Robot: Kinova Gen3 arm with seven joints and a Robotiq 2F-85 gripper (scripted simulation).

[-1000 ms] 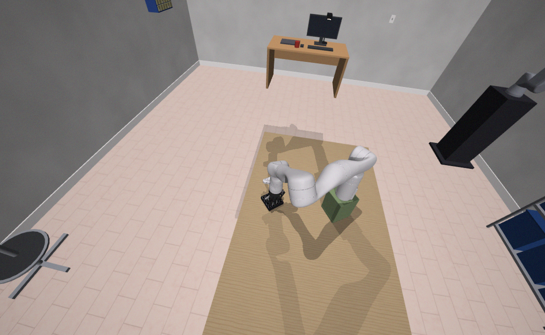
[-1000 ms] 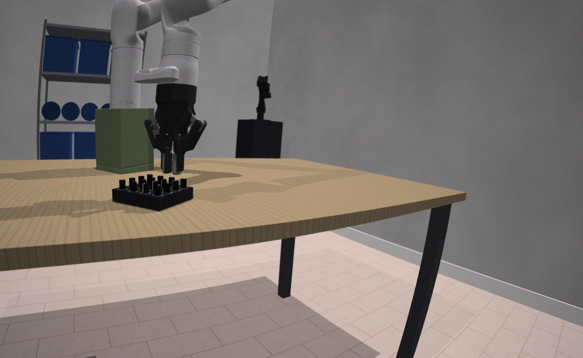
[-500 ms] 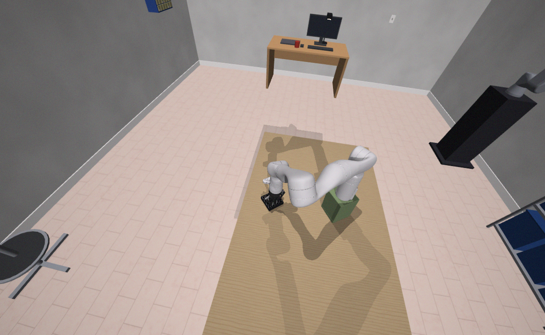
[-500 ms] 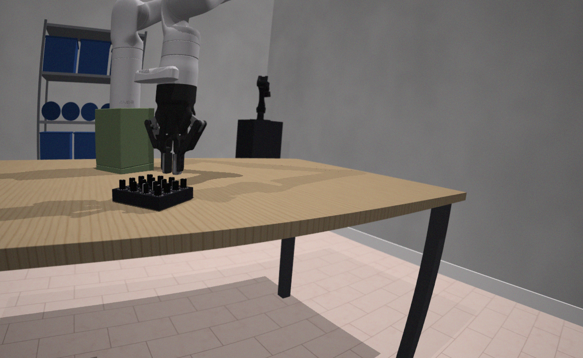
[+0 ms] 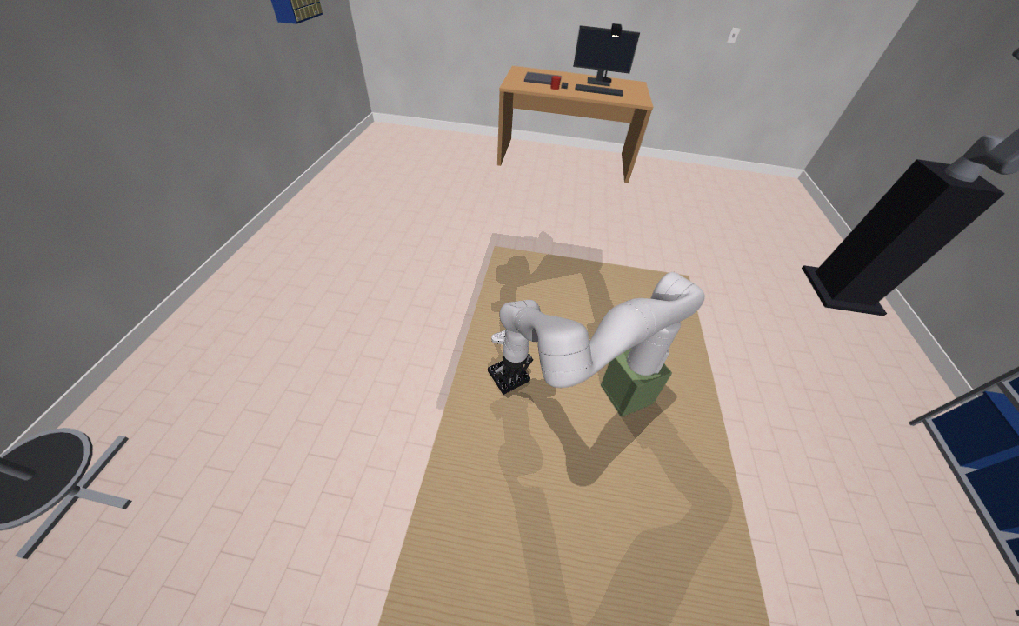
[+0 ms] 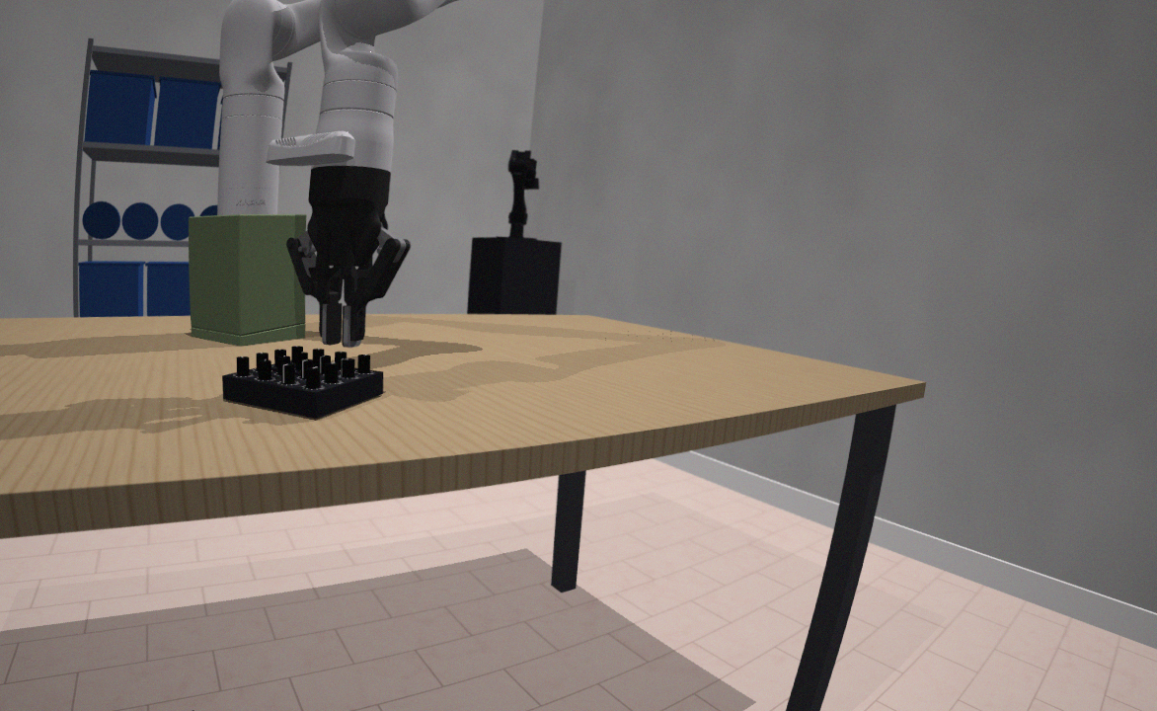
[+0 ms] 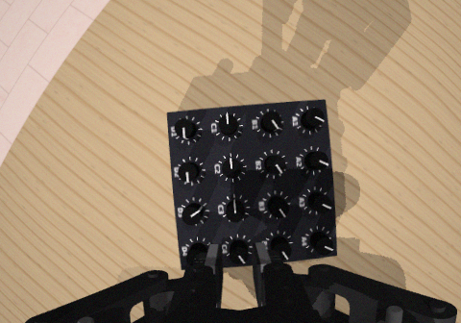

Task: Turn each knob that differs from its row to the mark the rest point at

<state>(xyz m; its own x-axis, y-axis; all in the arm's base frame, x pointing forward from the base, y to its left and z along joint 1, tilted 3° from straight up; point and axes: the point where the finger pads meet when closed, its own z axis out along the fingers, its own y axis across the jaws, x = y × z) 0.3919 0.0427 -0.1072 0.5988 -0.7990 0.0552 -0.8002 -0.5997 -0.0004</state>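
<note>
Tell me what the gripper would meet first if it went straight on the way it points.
Pointing down, the gripper would probably meet the knobs on the square black knob box first, though depth leaves the exact knob unclear.

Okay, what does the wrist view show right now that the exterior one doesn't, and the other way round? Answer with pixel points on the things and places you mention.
Only wrist: the printed names and which way the white lines point, such as on knob C4 (image 7: 238, 252) and knob D3 (image 7: 193, 213).
Only exterior: the green pedestal (image 6: 214, 280), the shelf unit (image 6: 81, 177) and the table's legs.
Both: the knob box (image 6: 269, 394) (image 7: 252, 262), the gripper (image 6: 342, 343) (image 7: 237, 259) and floor tiles.
</note>
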